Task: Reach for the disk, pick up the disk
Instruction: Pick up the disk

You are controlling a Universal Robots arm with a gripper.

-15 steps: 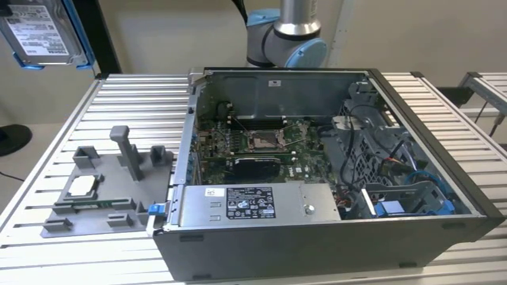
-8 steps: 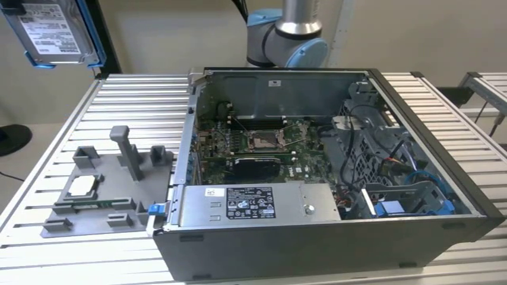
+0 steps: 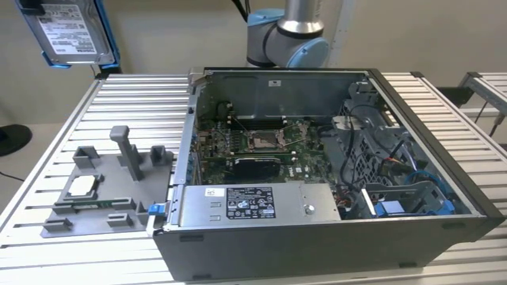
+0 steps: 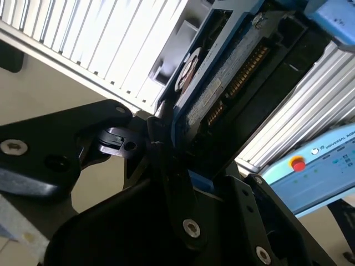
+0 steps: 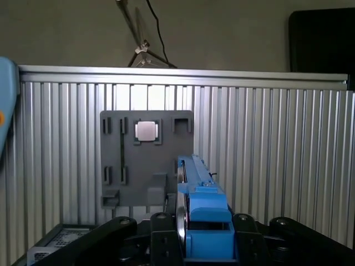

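- First wrist view showed one claw (image 5: 202, 221), its two black fingers (image 5: 161, 234) clamped either side of one disk (image 5: 194, 177), seen edge-on.
- At the exterior view's far left, the disk hung above one ribbed table (image 3: 135, 89), top cut off.
- One grey holder (image 3: 95, 214) carried one square chip (image 3: 83, 185), beside one open computer case (image 3: 317, 252).

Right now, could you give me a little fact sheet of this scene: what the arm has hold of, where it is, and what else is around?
gripper: shut on the disk
disk: silver drive with a white label, in a blue frame, held in the air at the exterior view's left
task state: disk gripped and off the table
table: ribbed metal
grey fixture: on the table, at the exterior view's left
small square chip: sitting in the fixture
computer case: open, beside the fixture
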